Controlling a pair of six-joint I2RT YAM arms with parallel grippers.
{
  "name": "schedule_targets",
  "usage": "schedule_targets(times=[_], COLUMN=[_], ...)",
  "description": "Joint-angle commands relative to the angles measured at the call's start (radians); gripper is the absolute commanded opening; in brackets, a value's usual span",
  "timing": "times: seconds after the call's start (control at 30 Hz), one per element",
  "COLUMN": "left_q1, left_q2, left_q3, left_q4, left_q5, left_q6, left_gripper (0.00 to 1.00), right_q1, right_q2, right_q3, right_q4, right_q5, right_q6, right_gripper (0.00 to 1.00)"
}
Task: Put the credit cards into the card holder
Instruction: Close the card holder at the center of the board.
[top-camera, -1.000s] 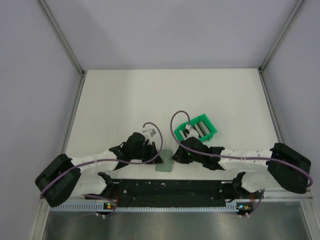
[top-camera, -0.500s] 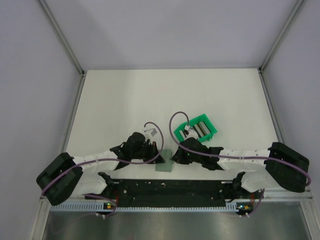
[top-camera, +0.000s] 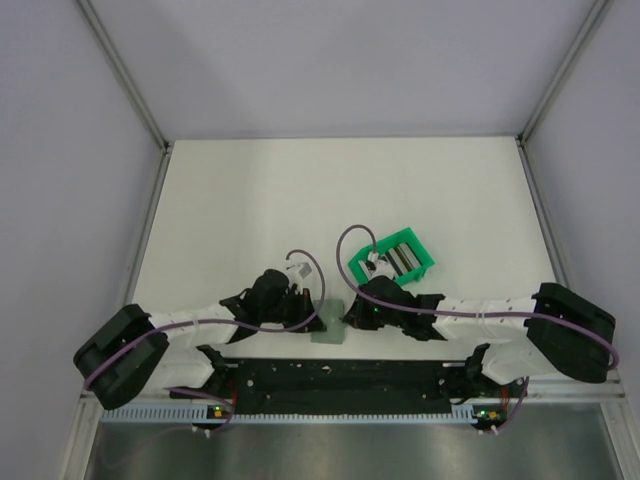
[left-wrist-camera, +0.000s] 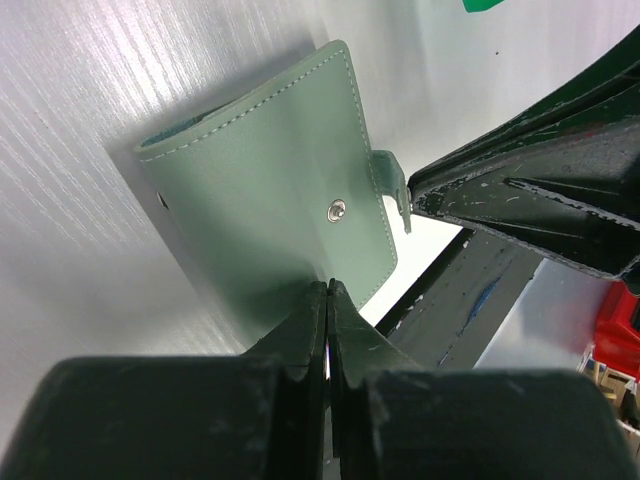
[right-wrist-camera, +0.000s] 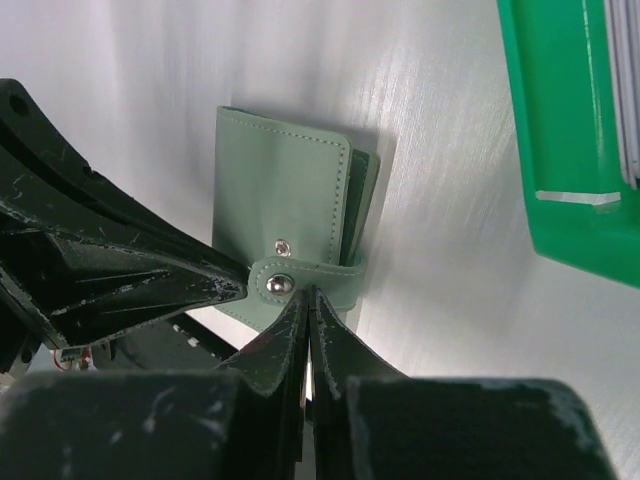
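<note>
The left jaws were shut, their fingertips (left-wrist-camera: 316, 305) pressed together with no gap. Their ends lay at the near edge of the wallet (left-wrist-camera: 265, 185); whether they touched it could not be told. The right jaws were shut too, meeting just beneath the wallet's strap (right-wrist-camera: 305, 275). From the left wrist view their end touched that strap at the wallet's side. Whether any of the strap was pinched between them could not be told.

There was one wallet, grey-green and folded shut. It lay flat on the desk (top-camera: 300, 190) close to the near edge, between the two sets of jaws. It showed two metal snaps, one on its face (right-wrist-camera: 283, 245) and one on the strap's end (right-wrist-camera: 278, 285). The strap's snap sat just below the face snap, not on it.

There was one bright green bin (top-camera: 403, 237). It stood behind and to the right of the wallet, just beyond the right wrist and apart from the wallet. The cards (right-wrist-camera: 622, 90) stood in the bin, showing as thin pale edges at the border of the right wrist view, too few of them in view to count.

Two arms, the left arm (top-camera: 190, 325) and the right arm (top-camera: 490, 315), reached in low from either side and met at the wallet.
</note>
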Motion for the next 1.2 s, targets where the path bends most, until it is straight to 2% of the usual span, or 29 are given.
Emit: schedule_targets(times=[0.0,0.57,1.17], left_q1=[-0.006,-0.009,-0.009], left_q2=[0.008,-0.013,-0.003], left_q3=[-0.009,0.023,0.037], left_q4=[0.023,0.003,0.039], left_q5=[-0.018,-0.023,0.009], left_q6=[0.005,0.007,0.001], left_gripper=[0.01,0.01,0.02], right_q1=[0.01,0.012,0.012], right_q2=[0.019,-0.002,0.078], right_q3=[0.046,0.068,0.091], right_q4=[0.042,0.015,0.053], right_q5=[-0.003,0.033,-0.005], right_q6=[-0.003,-0.03,-0.033], right_gripper=[0.0,0.0,0.0])
